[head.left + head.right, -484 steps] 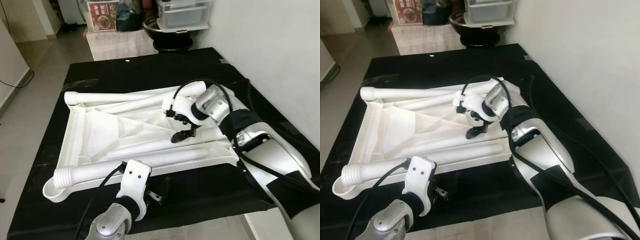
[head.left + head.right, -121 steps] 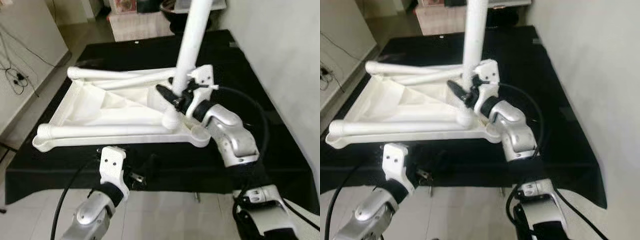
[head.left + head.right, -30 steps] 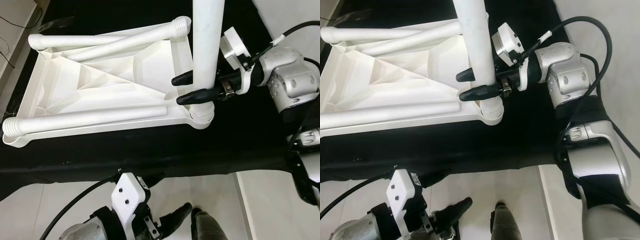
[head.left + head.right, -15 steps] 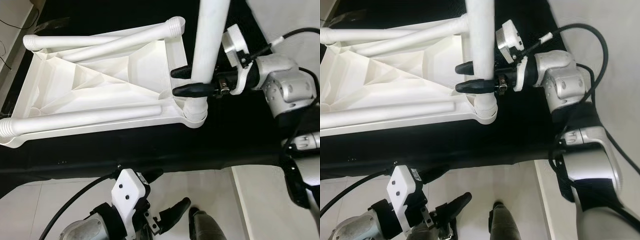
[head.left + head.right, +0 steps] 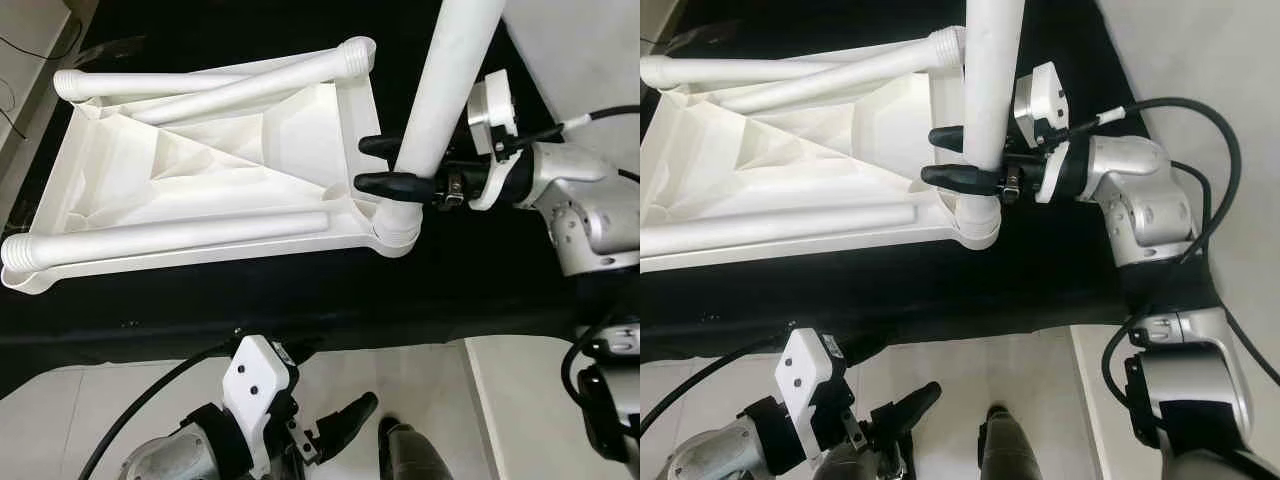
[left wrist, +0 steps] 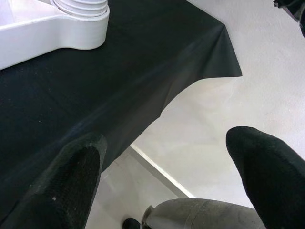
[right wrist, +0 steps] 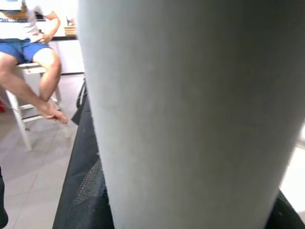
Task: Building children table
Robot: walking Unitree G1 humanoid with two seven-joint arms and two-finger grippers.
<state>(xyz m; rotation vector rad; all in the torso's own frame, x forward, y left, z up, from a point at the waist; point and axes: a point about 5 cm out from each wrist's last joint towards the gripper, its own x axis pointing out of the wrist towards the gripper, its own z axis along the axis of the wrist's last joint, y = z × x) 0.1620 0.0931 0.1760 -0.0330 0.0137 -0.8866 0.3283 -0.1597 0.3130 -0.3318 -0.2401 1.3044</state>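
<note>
Nearest me, my left hand hangs idle in front of the tabletop edge, its fingers spread wide and holding nothing. Beyond it, a black cloth covers the tabletop, with pale floor tiles below. The white plastic table lies upside down on the cloth. At its near right corner, my right hand is clamped around a table leg standing in the corner socket. I judge the leg light, stiff, smooth and slippery, best gripped low. A seated person is far off.
</note>
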